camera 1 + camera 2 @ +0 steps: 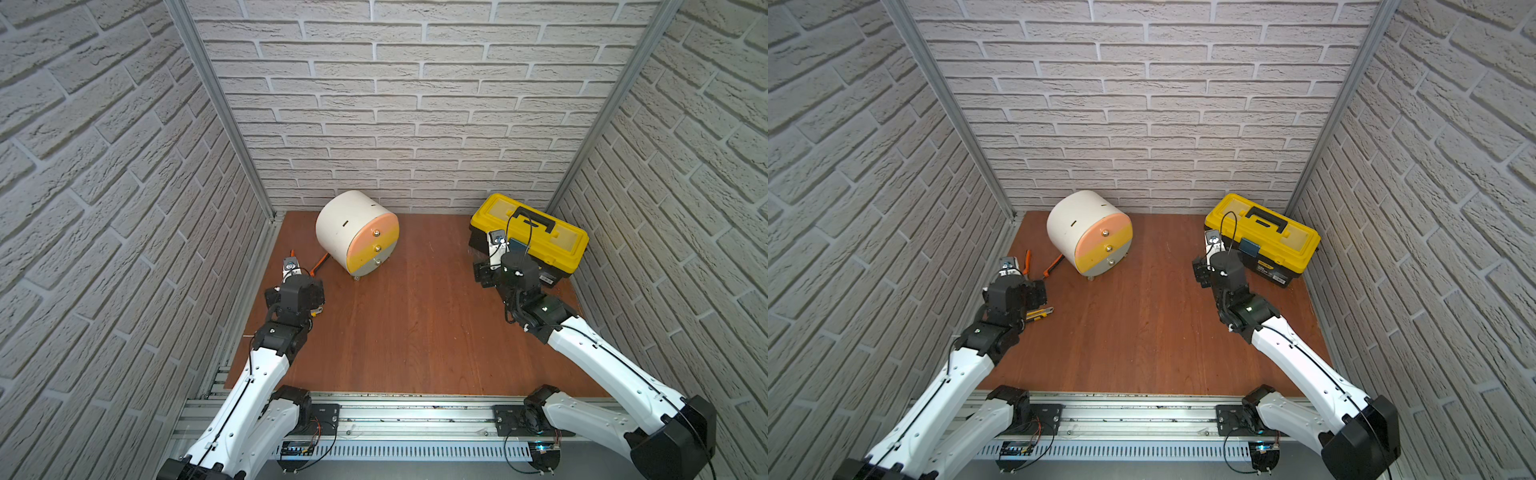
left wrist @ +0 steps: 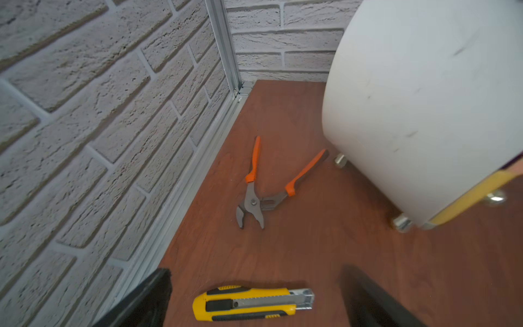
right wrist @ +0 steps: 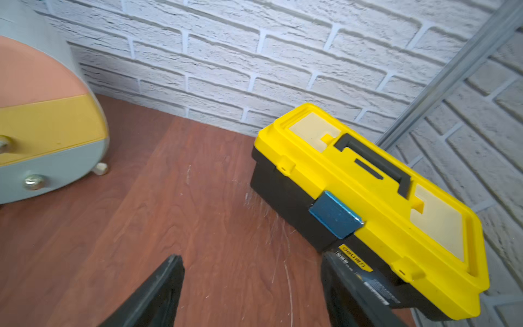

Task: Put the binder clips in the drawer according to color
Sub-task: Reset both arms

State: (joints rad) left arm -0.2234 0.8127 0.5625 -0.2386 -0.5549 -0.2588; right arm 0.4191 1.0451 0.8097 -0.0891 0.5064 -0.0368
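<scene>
No binder clips show in any view. The drawer (image 1: pixel 347 224) is a white drum-shaped cabinet at the back of the table, seen in both top views (image 1: pixel 1077 222). Its peach, yellow and grey-green fronts are all shut. My left gripper (image 2: pixel 256 271) is open over pliers and a utility knife just left of the cabinet (image 2: pixel 424 99), with nothing between its fingers. My right gripper (image 3: pixel 252 256) is also open and empty, high over the table to the right of the cabinet (image 3: pixel 42 127). Its fingers (image 3: pixel 348 286) are up in front of a toolbox, clear of it.
A yellow-and-black toolbox (image 1: pixel 536 237) with a blue latch (image 3: pixel 335 218) stands shut at the back right corner. Orange-handled pliers (image 2: pixel 263 186) and a yellow utility knife (image 2: pixel 249 303) lie by the left wall. Brick walls close in three sides.
</scene>
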